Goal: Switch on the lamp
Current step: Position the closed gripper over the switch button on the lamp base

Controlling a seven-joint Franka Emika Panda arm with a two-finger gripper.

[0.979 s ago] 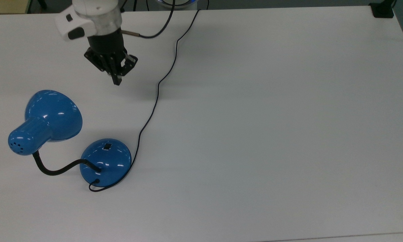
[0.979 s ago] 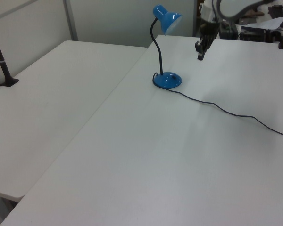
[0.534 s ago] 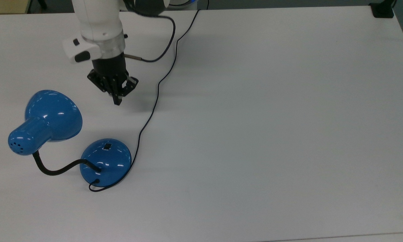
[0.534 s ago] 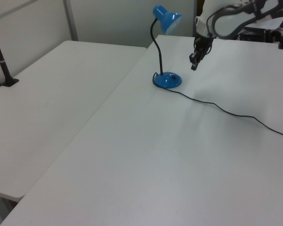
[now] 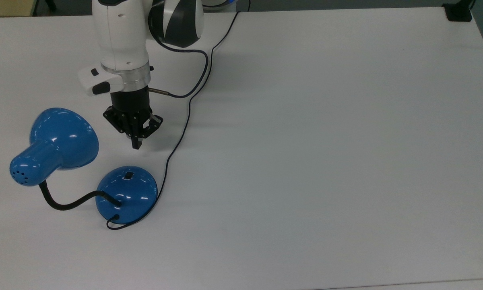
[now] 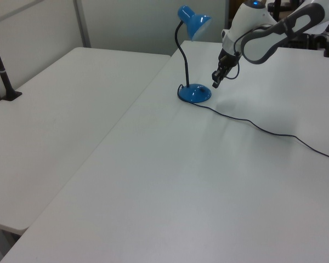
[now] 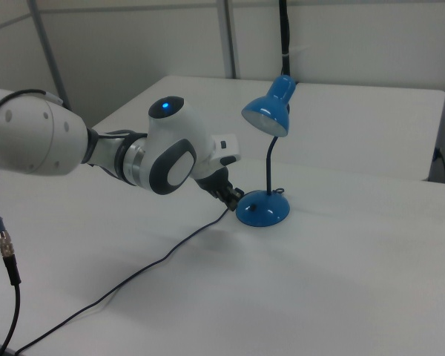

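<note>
The blue lamp (image 5: 56, 145) stands at the top view's left, its bell shade (image 6: 194, 22) on a black gooseneck (image 5: 70, 201) above a round domed base (image 5: 126, 194). A small black switch (image 5: 128, 175) sits on the base's upper side. The shade's opening (image 7: 264, 115) looks unlit. My gripper (image 5: 136, 146) points down with its fingers together and nothing between them, just above the switch in the top view and apart from the base. In the left view the gripper (image 6: 215, 84) hangs just right of the base (image 6: 195, 93).
The lamp's thin black cord (image 5: 189, 104) runs from the base past the gripper on my left toward the table's far edge. A white table (image 5: 326, 161) spreads wide to the top view's right. A second table (image 6: 55, 109) adjoins at the left view's left.
The arm has travelled steadily toward the lamp's base, the gripper moving down the top view from near the far edge to just short of the switch. The lamp has not moved.
</note>
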